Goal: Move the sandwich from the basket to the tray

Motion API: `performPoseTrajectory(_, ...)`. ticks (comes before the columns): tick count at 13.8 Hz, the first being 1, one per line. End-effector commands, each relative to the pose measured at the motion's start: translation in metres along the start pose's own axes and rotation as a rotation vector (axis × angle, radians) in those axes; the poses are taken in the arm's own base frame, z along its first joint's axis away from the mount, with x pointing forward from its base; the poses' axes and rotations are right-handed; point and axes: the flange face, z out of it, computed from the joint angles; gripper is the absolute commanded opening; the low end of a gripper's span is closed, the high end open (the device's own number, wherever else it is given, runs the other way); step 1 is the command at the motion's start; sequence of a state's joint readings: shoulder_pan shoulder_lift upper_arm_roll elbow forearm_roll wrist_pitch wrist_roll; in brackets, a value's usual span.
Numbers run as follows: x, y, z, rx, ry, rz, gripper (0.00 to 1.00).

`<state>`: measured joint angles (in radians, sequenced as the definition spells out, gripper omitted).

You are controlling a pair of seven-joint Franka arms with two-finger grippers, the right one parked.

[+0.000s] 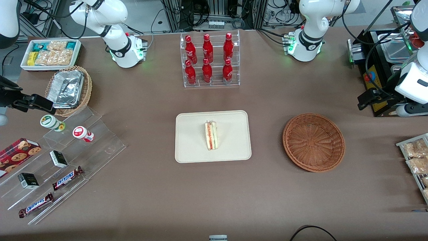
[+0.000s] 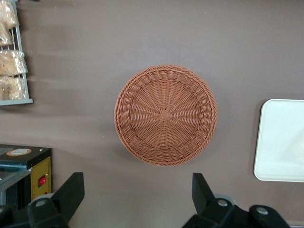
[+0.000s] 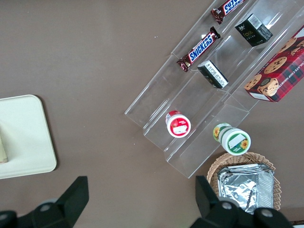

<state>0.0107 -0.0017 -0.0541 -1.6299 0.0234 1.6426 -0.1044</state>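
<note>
sandwich (image 1: 211,135) mid-tray (image 1: 190,150); tool (image 2: 137,190) spread wide above empty basket (image 2: 165,115).

1. This is a robot lab set up like a little snack shop.
2. Two white robot arms (image 1: 311,30) are fixed to a big brown table (image 1: 214,194).
3. Cables and metal frames (image 1: 214,13) fill the back.
4. Red bottles (image 1: 209,58) and candy bars (image 1: 67,177) sit on clear stands.

front view overhead; left wrist faces down, sharing basket (image 2: 165,115).
</note>
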Motion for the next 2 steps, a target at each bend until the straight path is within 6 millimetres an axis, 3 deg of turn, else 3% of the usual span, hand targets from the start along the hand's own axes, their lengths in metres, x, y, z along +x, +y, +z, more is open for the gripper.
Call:
performPoseTrajectory(1, -0.0021, 0.0014, -0.0237, -0.011, -0.017, 0.053, 1.00)
performPoseTrajectory(2, -0.0041, 0.0053, -0.0301, -0.011, -0.018, 0.065, 1.00)
